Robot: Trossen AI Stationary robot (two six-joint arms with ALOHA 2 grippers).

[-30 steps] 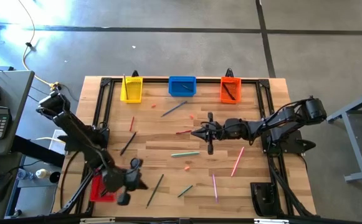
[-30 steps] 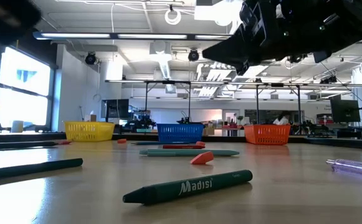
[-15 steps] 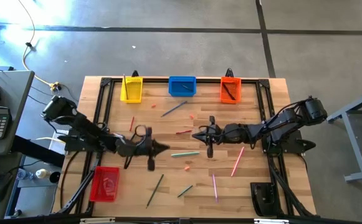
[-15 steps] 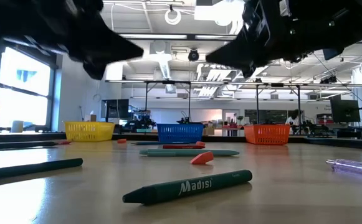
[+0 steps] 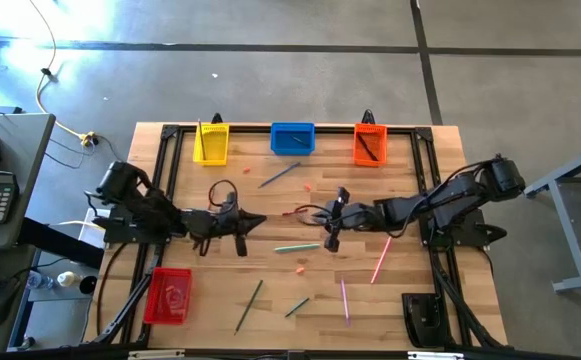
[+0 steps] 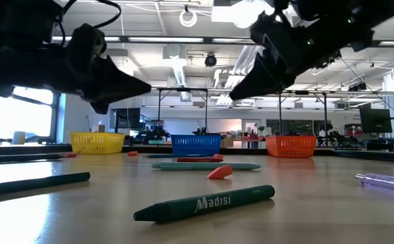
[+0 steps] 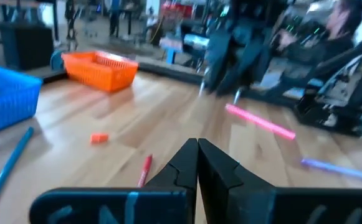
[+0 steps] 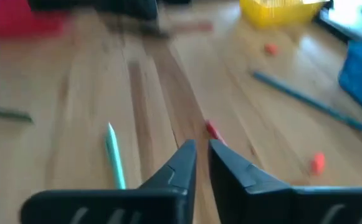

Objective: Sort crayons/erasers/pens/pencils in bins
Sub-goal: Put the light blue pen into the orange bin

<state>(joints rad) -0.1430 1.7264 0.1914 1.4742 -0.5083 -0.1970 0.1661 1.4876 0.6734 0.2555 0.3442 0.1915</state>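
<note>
My left gripper (image 5: pixel 260 220) hangs shut and level over the table's middle, left of centre, with nothing between its fingers (image 7: pixel 197 144). Facing it from the right, my right gripper (image 5: pixel 317 212) tilts down with a narrow gap between its fingertips (image 8: pixel 202 148), holding nothing. A short red crayon (image 5: pixel 295 211) lies flat on the table between the two grippers, just past the right fingertips (image 8: pixel 213 129). A teal stick (image 5: pixel 297 247) and a pink-red eraser (image 5: pixel 301 268) lie nearer. The yellow (image 5: pixel 211 143), blue (image 5: pixel 292 138) and orange (image 5: pixel 369 144) bins stand along the far edge, the red bin (image 5: pixel 168 296) at the near left.
A blue stick (image 5: pixel 279 176) and small erasers (image 5: pixel 307 186) lie toward the far side. A pink pen and a purple stick (image 5: pixel 344 298) lie at the right. A dark pencil (image 5: pixel 248 305) and a green crayon (image 6: pixel 203 203) lie near the front edge.
My left gripper has swung from beside the red bin at the near left up toward the table's middle, turning level, and now points right at the red crayon. My right gripper has kept its place and tipped its fingers down toward that crayon.
</note>
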